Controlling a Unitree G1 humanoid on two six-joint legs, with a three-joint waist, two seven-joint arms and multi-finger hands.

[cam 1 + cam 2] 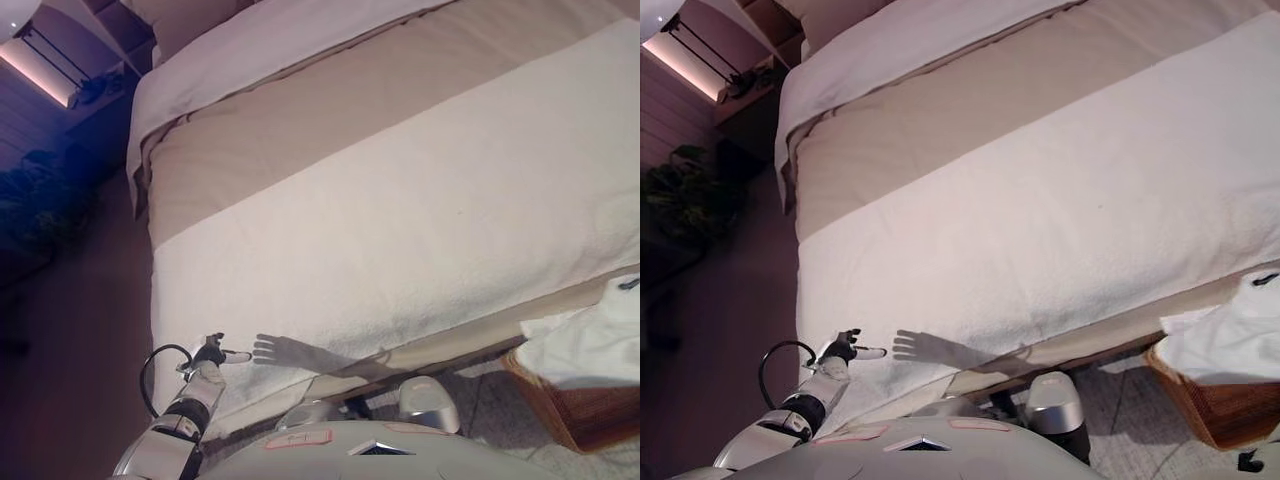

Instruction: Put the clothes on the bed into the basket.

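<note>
- The left hand (212, 353) shows at about 7 o'clock in both views, at the near left corner of the bed (420, 210). Its fingers are straight and apart, pointing toward 3 o'clock along the bed's near edge, and they hold nothing.
- The right hand shows in neither view, but its fingers are closed on the garment over the basket.
- The basket (1215, 405) stands on the floor at about 4 o'clock, just beside the bed's near edge and well apart from the left hand.
- A white garment hangs over the basket, still held by the right hand.
- The bed top in view carries only its own covers: a white blanket (400, 250) across the near part, a tan band beyond it toward 12 o'clock, and white bedding farther up. I see no loose garment on it.
- The bed's long axis runs from roughly 5 o'clock up to 11 o'clock; the basket sits off its foot end.
- Judging from this, the task looks close to done, or any garment left lies outside the views.
- Should the garment need pressing down, the basket lies toward 3 o'clock from the left hand, a long reach. The right arm's side is probably nearer.
</note>
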